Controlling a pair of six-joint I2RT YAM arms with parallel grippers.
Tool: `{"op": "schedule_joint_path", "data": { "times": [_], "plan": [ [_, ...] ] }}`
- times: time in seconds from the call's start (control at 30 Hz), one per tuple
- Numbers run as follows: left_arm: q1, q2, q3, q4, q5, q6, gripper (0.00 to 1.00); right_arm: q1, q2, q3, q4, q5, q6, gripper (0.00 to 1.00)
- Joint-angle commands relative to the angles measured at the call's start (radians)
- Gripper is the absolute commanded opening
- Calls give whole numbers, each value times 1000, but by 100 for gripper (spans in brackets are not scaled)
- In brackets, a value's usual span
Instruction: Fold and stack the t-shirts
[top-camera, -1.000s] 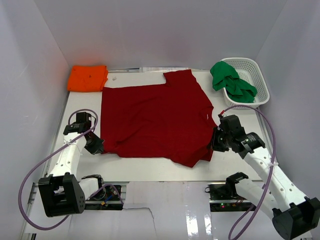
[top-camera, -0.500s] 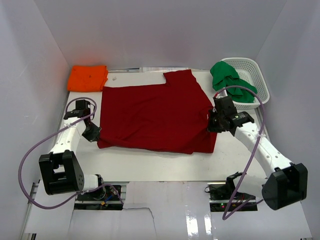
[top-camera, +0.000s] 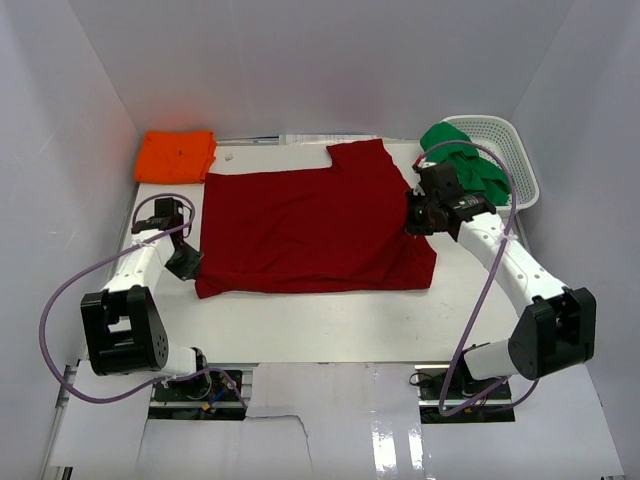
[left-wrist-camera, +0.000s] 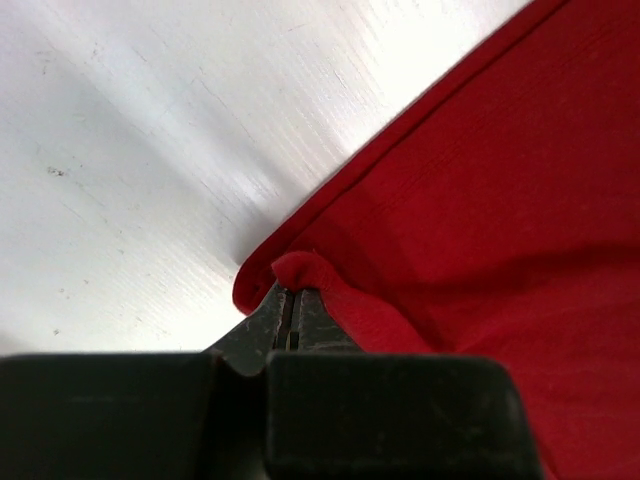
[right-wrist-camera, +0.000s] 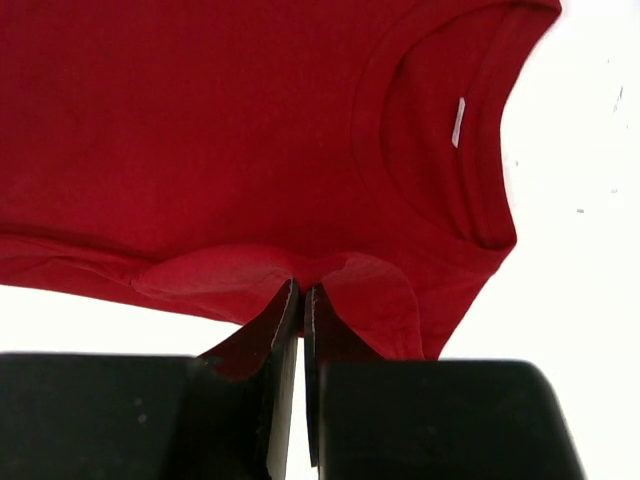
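Shows the dark red t-shirt (top-camera: 310, 225) spread on the desk (top-camera: 330, 325), pinched tight by the left claw (top-camera: 188, 264) at its near-left corner and by the right claw (top-camera: 418, 217) beside the collar, likely to fold it over evenly.

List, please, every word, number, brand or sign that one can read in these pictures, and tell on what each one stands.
None: no text can be read in any view.
The small white label inside the neckline of the dark red cloth t-shirt: too small to show any print.
The bright orange folded t-shirt, the green t-shirt and the white plastic lattice basket: no visible marks.
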Motion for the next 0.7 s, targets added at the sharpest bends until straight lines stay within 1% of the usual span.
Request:
{"op": "schedule_joint_path", "data": {
  "times": [0.0,0.4,0.67],
  "plan": [
    [5,24,34,29,-33,-15,0,-5,40,82,33,-21,-48,8],
    [6,161,157,42,-56,14,0,-5,189,223,33,-29,-85,8],
    [6,244,254,54,-31,79,0,-8,246,284,35,-26,-95,8]
  ]
}}
